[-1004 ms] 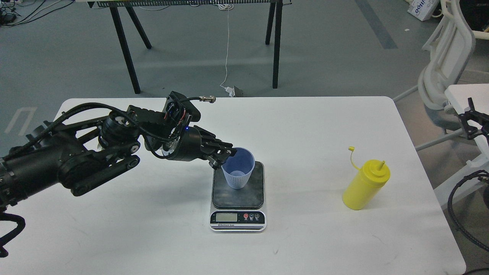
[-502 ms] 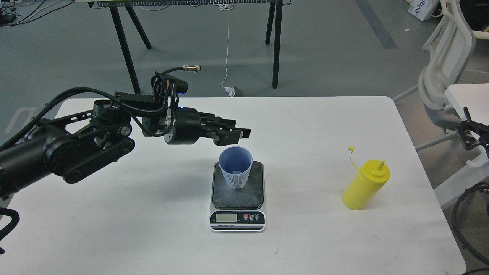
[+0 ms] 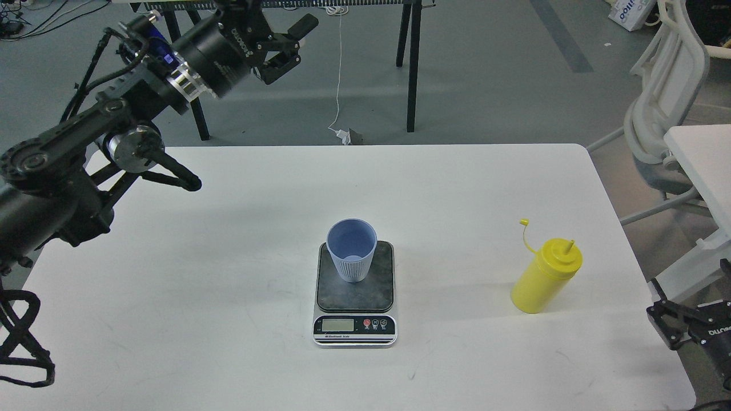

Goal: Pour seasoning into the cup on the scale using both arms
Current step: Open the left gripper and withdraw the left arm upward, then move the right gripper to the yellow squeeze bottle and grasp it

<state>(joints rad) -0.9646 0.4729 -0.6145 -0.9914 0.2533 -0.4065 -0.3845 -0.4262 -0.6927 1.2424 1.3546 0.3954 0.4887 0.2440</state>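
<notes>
The light blue ribbed cup (image 3: 352,258) stands upright and alone on the dark plate of the scale (image 3: 379,292) at the table's middle. The yellow seasoning bottle (image 3: 544,279) stands at the right of the table, its cone nozzle bare and its tethered cap hanging off to the upper left. My left gripper (image 3: 292,42) is raised high over the far left of the table, well away from the cup; its fingers are spread and empty. My right gripper (image 3: 662,323) shows only in part at the lower right, beyond the table's edge and below and to the right of the bottle.
The white table (image 3: 228,319) carries only the scale and the bottle. A black-legged trestle table (image 3: 411,68) stands behind it. A white chair (image 3: 662,103) and a second white tabletop (image 3: 702,154) are at the right.
My left gripper has let go of the cup and swung up and back to the left, far from the scale. My right gripper has dropped from the right edge to the lower right corner.
</notes>
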